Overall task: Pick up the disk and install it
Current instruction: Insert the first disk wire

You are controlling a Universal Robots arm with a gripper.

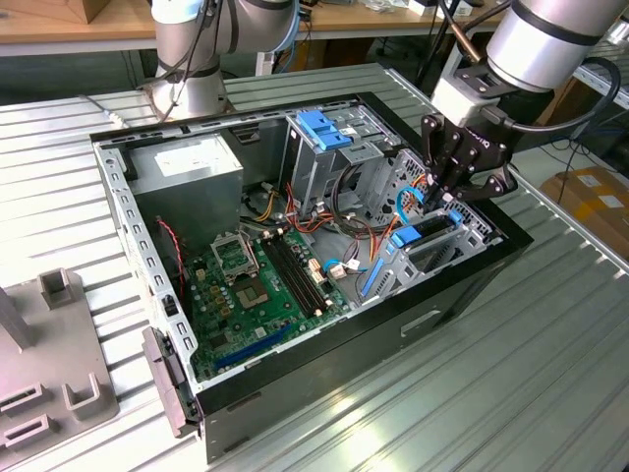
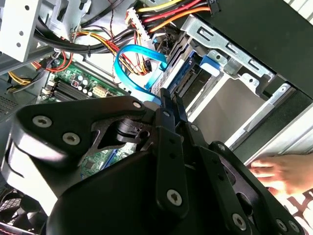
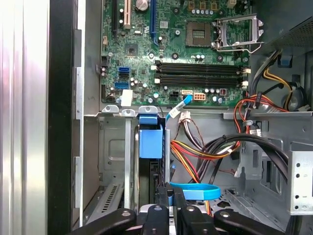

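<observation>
The disk (image 1: 425, 228) stands on edge inside the drive bay (image 1: 432, 258) at the computer case's side on the exterior view's right. Its blue plastic rail (image 3: 150, 139) faces outward, and its dark edge (image 2: 171, 73) lies between the bay's metal walls. My gripper (image 1: 439, 202) hangs straight over that bay. In both wrist views its black fingers (image 3: 164, 196) are pressed together, so it is shut, with the tips (image 2: 168, 95) right at the disk's end. The end of a blue cable sits between the fingers. I cannot tell whether they touch the disk.
The open case (image 1: 147, 246) holds a green motherboard (image 1: 256, 285), a grey power-supply box (image 1: 187, 167) and a blue-topped drive cage (image 1: 324, 133). A blue flat cable (image 3: 195, 191) and coloured wire bundles (image 3: 210, 147) run close to the fingers. A person's hand (image 2: 279, 171) rests outside the case.
</observation>
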